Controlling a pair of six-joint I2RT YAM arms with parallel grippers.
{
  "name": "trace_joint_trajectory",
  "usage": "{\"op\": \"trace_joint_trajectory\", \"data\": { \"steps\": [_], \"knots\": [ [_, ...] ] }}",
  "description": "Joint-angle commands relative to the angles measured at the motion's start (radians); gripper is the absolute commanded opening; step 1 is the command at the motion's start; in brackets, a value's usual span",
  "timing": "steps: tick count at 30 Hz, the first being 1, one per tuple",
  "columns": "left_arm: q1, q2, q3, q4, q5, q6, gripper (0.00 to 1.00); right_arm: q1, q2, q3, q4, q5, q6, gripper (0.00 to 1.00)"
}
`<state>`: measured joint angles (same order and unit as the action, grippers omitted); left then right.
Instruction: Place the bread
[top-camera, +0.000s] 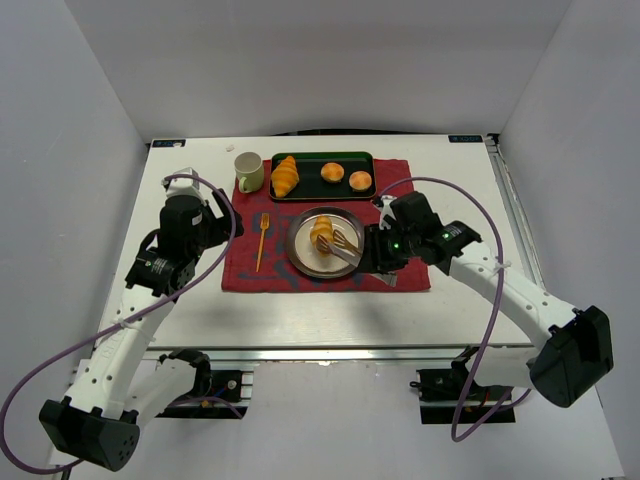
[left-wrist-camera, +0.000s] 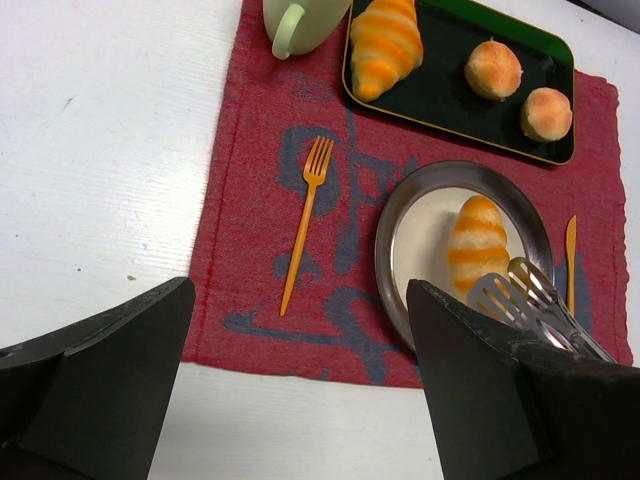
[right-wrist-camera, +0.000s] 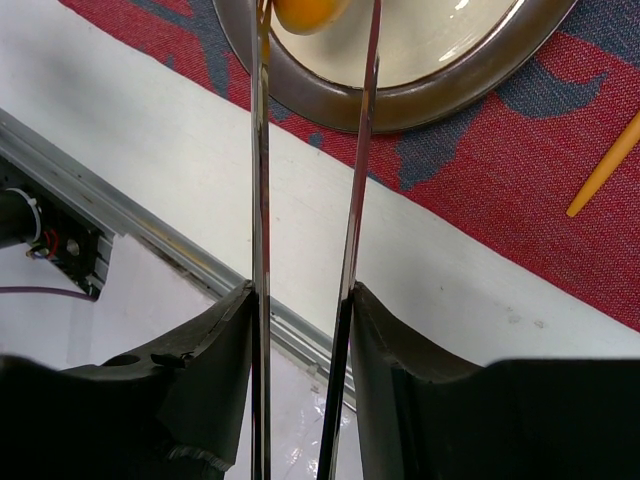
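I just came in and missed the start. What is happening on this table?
The right gripper holds metal tongs, whose tips reach the bread lying on the round plate on the red mat. The tong arms pass on both sides of its end; whether they squeeze it I cannot tell. The left gripper is open and holds nothing, near the orange fork. A larger croissant and two buns sit in the dark tray.

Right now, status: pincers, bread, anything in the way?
Left pincer open, empty. Right pincer shut on tongs. Bread on plate, tong tips flanking its end. Nothing blocking.
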<state>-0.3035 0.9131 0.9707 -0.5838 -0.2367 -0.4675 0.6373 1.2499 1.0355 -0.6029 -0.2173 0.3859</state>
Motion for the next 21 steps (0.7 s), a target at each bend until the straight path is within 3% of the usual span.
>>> {"op": "trace_joint_trajectory", "data": {
  "steps": [1,15,21],
  "knots": [
    [-0.003,-0.023,0.017,-0.013,-0.016,0.01,0.98,0.005,0.0,-0.002,0.041,-0.011,0.007,0.46],
    [-0.003,-0.022,0.019,-0.019,-0.024,0.015,0.98,0.005,0.054,-0.043,0.081,-0.019,0.004,0.49],
    [-0.003,-0.022,0.017,-0.014,-0.023,0.015,0.98,0.005,0.055,-0.045,0.078,-0.021,0.002,0.59]
  ]
}}
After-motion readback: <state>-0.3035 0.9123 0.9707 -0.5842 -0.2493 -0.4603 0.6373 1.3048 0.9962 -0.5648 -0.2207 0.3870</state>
